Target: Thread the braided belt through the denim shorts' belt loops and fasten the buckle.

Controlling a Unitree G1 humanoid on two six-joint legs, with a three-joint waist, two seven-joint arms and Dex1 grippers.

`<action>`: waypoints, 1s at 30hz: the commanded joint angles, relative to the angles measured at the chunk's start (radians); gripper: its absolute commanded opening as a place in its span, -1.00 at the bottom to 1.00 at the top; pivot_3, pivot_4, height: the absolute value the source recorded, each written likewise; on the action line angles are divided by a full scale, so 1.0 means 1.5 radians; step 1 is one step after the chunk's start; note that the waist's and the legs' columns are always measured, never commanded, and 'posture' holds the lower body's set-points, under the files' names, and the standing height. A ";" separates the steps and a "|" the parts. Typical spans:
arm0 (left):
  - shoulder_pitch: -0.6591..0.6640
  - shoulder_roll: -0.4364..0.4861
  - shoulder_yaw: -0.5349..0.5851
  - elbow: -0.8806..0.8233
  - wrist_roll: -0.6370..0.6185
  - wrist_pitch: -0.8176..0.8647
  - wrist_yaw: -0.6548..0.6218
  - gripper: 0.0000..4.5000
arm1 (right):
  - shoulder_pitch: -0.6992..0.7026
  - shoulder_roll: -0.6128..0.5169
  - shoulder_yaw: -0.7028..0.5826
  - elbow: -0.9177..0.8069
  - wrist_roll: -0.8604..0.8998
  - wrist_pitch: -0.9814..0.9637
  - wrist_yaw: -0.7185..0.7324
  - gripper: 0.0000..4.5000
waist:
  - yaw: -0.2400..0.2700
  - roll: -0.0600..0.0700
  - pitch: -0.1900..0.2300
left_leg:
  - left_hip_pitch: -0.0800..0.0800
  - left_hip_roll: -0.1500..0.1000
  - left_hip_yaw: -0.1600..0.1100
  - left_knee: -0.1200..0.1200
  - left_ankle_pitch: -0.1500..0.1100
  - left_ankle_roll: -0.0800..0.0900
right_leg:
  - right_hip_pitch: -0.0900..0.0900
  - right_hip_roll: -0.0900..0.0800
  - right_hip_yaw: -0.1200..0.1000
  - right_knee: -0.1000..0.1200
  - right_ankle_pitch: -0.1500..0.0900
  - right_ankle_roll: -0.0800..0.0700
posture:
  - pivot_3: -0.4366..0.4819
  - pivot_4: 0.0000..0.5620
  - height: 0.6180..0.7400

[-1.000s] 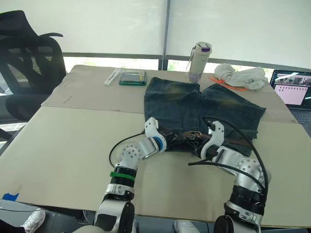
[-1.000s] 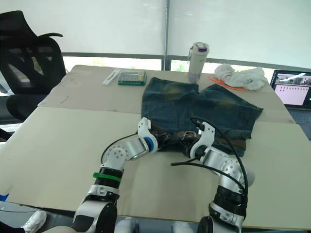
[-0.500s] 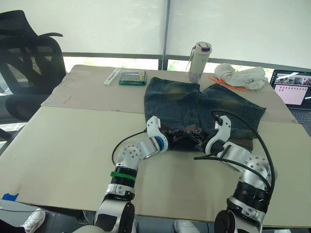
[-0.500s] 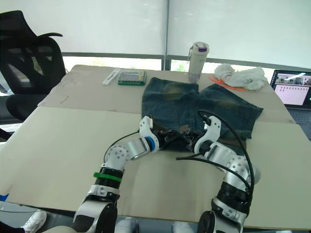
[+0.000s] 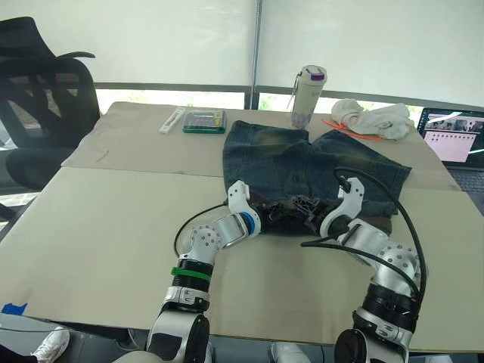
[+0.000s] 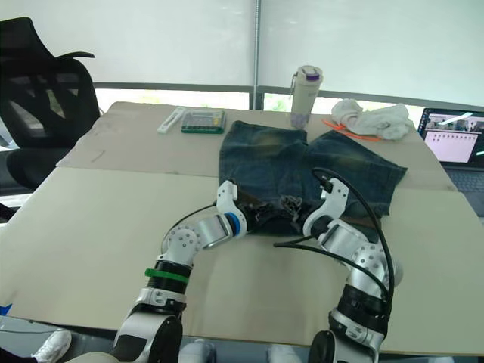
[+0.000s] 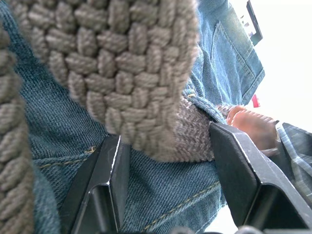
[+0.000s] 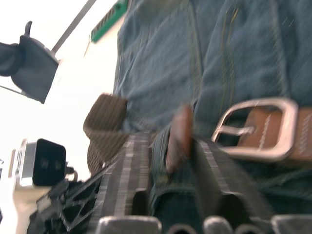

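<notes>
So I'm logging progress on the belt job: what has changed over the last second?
The right end effector shifted to the robot's right along the waistband of the denim shorts. The left end effector stayed at the braided belt. The shorts and the bottle kept their places.

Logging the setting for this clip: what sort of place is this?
Probably an office or lab workroom: a black office chair at a large table, an open laptop, and roller blinds over the windows.
</notes>
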 commanded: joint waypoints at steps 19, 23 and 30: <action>-0.028 -0.066 0.005 0.005 0.021 0.011 0.008 0.35 | 0.000 -0.022 -0.009 -0.003 0.058 -0.036 -0.027 -0.98 | -0.005 0.000 0.000 | 0.000 0.000 0.000 0.000 0.000 0.000 | 0.000 0.000 0.000 0.000 0.000 0.000 | -0.05 -0.47 0.96; -0.023 -0.061 0.003 0.004 0.024 0.010 0.004 0.35 | 0.002 -0.104 -0.044 0.008 0.067 -0.032 -0.014 -0.98 | -0.005 0.000 0.000 | 0.000 0.000 0.000 0.000 0.000 0.000 | 0.000 0.000 0.000 0.000 0.000 0.000 | -0.05 -0.47 0.96; -0.012 -0.051 0.002 -0.001 0.029 0.015 -0.003 0.35 | 0.021 -0.281 -0.110 0.047 0.127 0.022 0.053 -0.98 | -0.004 0.000 0.000 | 0.000 0.000 0.000 0.000 0.000 0.000 | 0.000 0.000 0.000 -0.001 0.000 0.000 | -0.05 -0.47 0.96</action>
